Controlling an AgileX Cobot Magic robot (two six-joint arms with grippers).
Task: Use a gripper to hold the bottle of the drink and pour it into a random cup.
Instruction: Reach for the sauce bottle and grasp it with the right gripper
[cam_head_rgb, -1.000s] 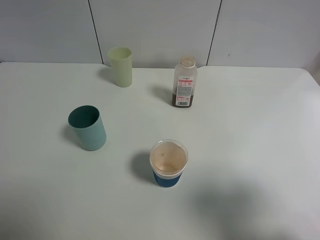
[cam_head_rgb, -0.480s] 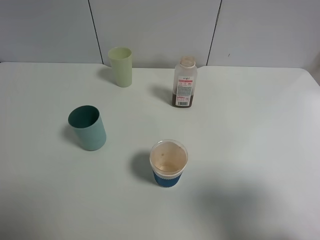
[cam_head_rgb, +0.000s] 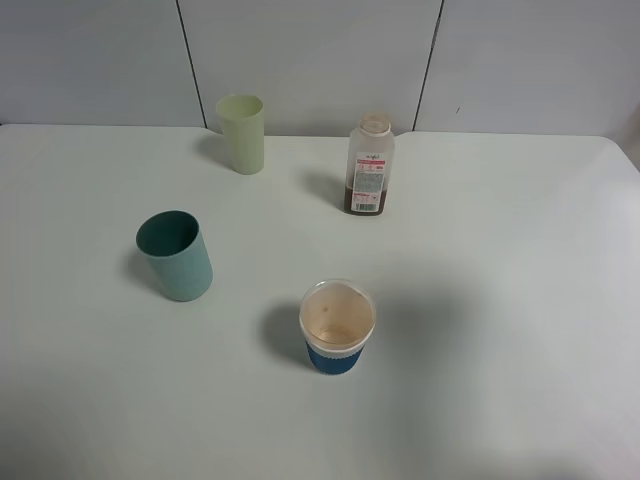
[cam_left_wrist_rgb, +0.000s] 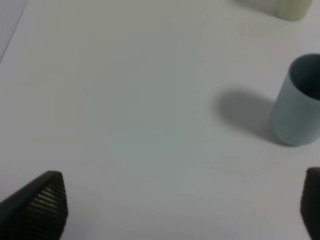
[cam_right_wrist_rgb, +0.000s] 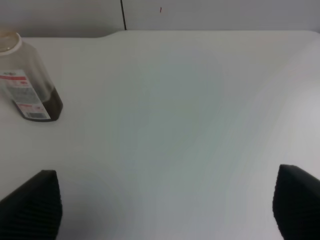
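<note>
The bottle of the drink (cam_head_rgb: 370, 165) stands upright at the back of the white table (cam_head_rgb: 520, 250), capless, with brown liquid at its bottom. It also shows in the right wrist view (cam_right_wrist_rgb: 27, 80), far ahead of my right gripper (cam_right_wrist_rgb: 162, 210), which is open and empty. A pale green cup (cam_head_rgb: 241, 133), a teal cup (cam_head_rgb: 176, 255) and a blue-and-white cup (cam_head_rgb: 337, 327) stand upright. My left gripper (cam_left_wrist_rgb: 175, 210) is open and empty over bare table, with the teal cup (cam_left_wrist_rgb: 300, 102) ahead of it. Neither gripper shows in the exterior high view.
A grey panelled wall (cam_head_rgb: 320, 60) runs behind the table. The pale green cup's base (cam_left_wrist_rgb: 295, 7) shows at the edge of the left wrist view. A soft shadow lies on the table to the right of the blue-and-white cup.
The shadow at the table's lower right has spread up toward the blue-and-white cup. The bottle and the cups have not moved.
</note>
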